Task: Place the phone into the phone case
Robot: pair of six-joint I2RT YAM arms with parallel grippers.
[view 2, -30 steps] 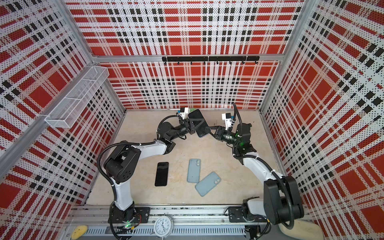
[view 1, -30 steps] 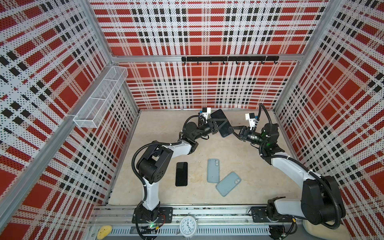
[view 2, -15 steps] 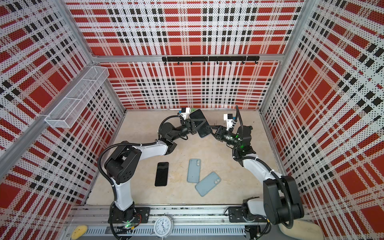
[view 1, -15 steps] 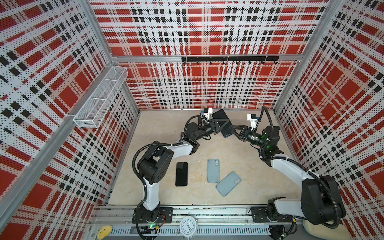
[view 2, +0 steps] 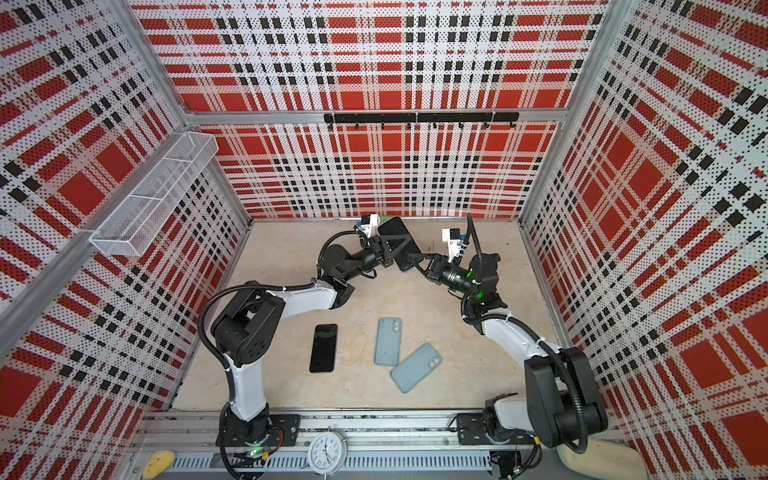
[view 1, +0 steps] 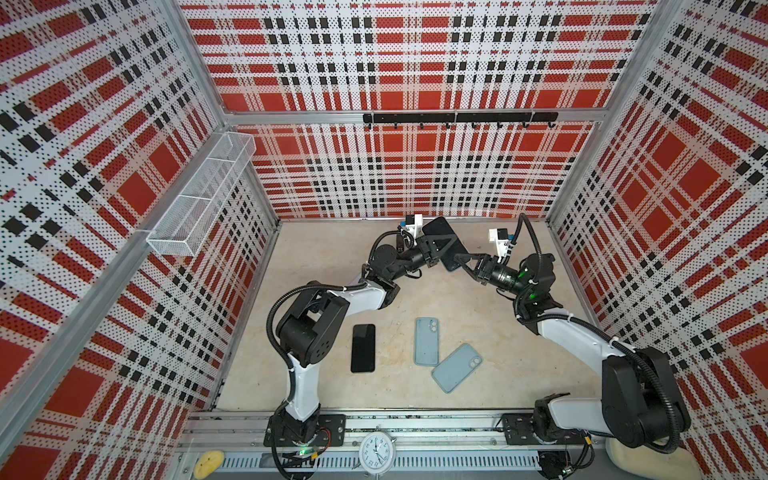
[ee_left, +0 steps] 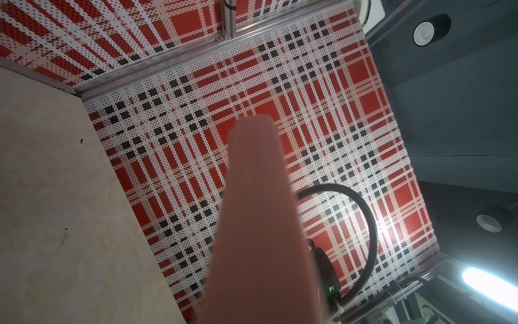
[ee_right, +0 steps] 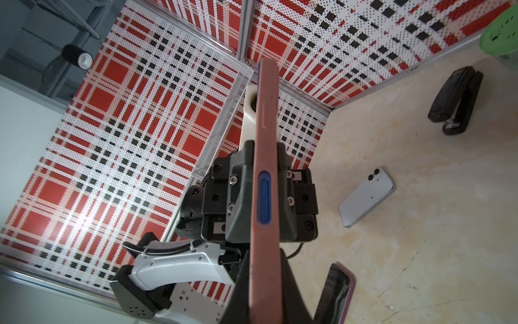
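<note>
A flat slab with a dark face and a pinkish-brown case rim (view 1: 441, 237) (view 2: 398, 239) hangs in the air near the back wall. A blue side button shows in that rim (ee_right: 265, 174). I cannot tell how fully the phone sits in the case. My left gripper (view 1: 434, 246) (view 2: 390, 248) is shut across its middle. My right gripper (view 1: 460, 262) (view 2: 415, 262) is shut on its near end, with black fingers (ee_right: 291, 294) on both faces. The left wrist view shows only the blurred rim (ee_left: 258, 224).
On the floor lie a black phone (view 1: 363, 348) (ee_right: 336, 291) and two light blue slabs with camera rings (view 1: 427, 341) (view 1: 456, 368). A black stapler (ee_right: 455, 99) and a green object (ee_right: 501, 36) sit near the back wall. A wire basket (view 1: 199, 195) hangs on the left wall.
My right gripper has edged toward the held slab and closed on its near end. The left gripper keeps its grip and has hardly moved.
</note>
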